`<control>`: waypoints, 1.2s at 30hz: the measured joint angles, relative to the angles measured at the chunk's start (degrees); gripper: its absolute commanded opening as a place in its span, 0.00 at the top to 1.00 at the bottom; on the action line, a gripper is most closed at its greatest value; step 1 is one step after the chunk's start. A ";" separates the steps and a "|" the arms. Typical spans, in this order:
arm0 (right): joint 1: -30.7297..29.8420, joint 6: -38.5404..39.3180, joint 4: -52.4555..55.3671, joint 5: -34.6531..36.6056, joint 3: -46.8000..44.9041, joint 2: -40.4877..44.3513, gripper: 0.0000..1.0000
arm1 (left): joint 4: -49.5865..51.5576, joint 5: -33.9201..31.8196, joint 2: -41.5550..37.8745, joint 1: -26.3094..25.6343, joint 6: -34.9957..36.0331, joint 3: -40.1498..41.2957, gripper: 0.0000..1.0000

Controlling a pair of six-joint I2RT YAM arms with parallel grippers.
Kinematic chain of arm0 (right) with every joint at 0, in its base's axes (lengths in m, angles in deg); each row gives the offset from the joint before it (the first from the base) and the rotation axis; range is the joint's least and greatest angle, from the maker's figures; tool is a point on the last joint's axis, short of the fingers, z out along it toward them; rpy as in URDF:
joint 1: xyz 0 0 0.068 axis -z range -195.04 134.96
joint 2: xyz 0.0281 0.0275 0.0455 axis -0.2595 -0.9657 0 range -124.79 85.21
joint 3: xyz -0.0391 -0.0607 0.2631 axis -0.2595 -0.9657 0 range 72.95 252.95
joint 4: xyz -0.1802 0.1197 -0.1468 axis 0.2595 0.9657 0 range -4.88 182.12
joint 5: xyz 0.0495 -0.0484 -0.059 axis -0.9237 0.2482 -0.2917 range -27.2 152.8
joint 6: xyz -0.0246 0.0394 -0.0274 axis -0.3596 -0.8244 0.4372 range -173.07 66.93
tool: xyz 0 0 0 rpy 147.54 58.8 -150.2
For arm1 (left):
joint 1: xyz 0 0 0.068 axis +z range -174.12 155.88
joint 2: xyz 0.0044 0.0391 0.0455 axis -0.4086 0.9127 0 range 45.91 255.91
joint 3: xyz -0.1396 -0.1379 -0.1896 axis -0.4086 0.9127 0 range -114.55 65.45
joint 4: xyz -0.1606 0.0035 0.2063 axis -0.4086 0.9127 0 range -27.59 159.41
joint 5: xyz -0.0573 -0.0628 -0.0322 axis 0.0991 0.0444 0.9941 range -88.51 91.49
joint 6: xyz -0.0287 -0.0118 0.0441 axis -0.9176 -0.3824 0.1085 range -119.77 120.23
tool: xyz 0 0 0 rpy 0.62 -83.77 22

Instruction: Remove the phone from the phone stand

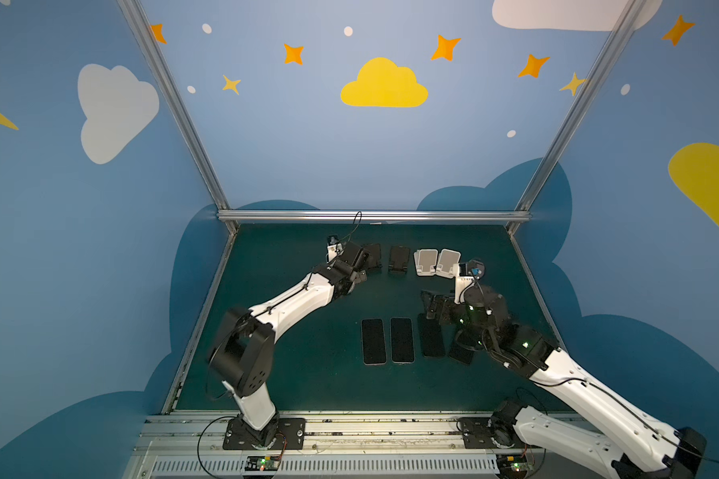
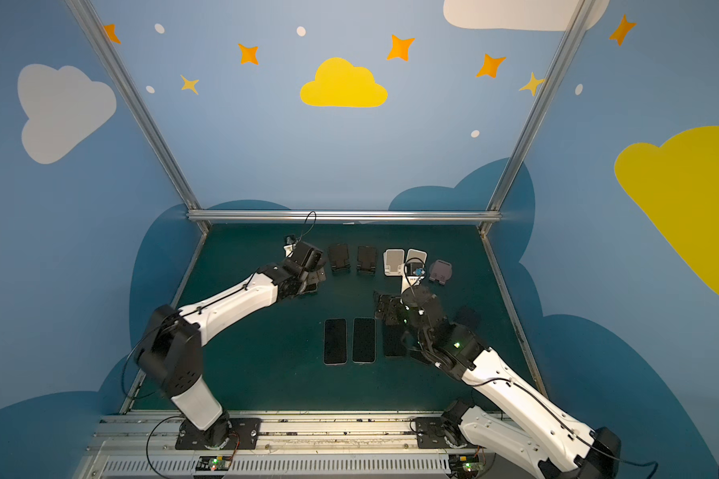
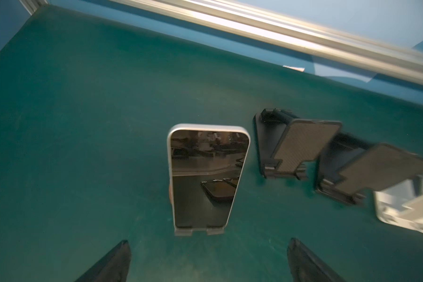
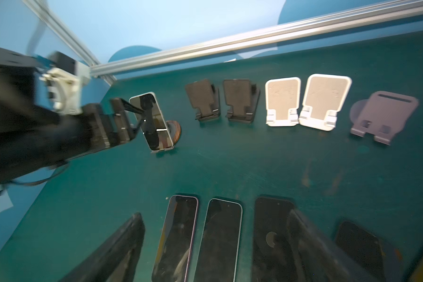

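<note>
Approach step, by the look of it: reaching for the one phone point(image 3: 208, 178) not yet taken down. Propped upright and leaning back on its phone stand point(image 3: 198, 231) at about 11 o'clock on the tabletop point(image 3: 83, 151), bottom edge caught behind two small lips, dark screen turned toward 6 o'clock; in both top views mostly hidden behind the left wrist. Just short of it on the 6 o'clock side, left claw point(image 3: 209, 246) spread wide and holding nothing, fingertips point(image 3: 123, 246) well clear of the phone's edges, no contact anywhere. Over toward 4 o'clock, right claw point(image 4: 214, 217) likewise spread and empty, hanging above the four phones lying flat point(image 1: 373, 341). Along the far edge, from 12 round to 1 o'clock, five empty stands, black stand point(image 4: 203, 100) nearest the target, purple stand point(image 4: 383, 117) last. Next move, as a judgement: bring the left claw toward 12 o'clock far enough to flank the phone's long edges above the lips, close gently, then lift up and a little toward 6 o'clock to clear the lips without dragging the light stand along. Worth watching: the black stand near the phone at its 3 o'clock, leaving less room for the finger on that side.
</note>
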 measured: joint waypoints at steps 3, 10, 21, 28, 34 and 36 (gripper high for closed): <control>0.81 -0.02 0.20 0.02 -0.85 1.51 0.08 | 1.16 -1.68 5.81 0.09 0.46 -3.43 0.00; 2.43 0.22 0.28 -0.74 -2.67 1.44 0.08 | 1.90 -3.61 8.74 1.27 0.72 -3.06 0.00; 3.65 0.28 -0.09 -2.75 -3.06 -0.24 0.08 | -2.36 1.60 13.64 4.63 5.20 -4.33 0.07; 3.85 0.87 -0.17 -2.89 -3.06 -0.50 0.08 | -3.98 3.56 15.30 5.46 5.66 -4.59 0.09; 3.87 0.98 -0.52 -3.06 -3.06 -1.16 0.08 | -5.95 4.39 15.56 6.12 5.62 -4.74 0.20; 3.87 1.03 -0.55 -3.06 -3.15 -1.18 0.08 | -6.45 4.59 16.11 6.25 5.62 -5.14 0.22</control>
